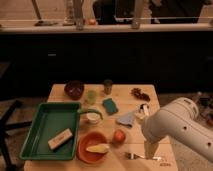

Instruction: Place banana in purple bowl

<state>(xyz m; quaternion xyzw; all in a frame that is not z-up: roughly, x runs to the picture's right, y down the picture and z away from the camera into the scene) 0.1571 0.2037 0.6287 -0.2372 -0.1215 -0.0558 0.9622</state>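
The pale-yellow banana lies inside the bright orange bowl at the front of the wooden table. The dark purple bowl stands at the table's back left, with nothing visible in it. My white arm reaches in from the right. Its gripper hangs over the table's front right, to the right of the banana and apart from it.
A green tray on the left holds a tan block. A round orange-red fruit, white cup, green cup, dark can, teal sponge, grey cloth and fork stand on the table.
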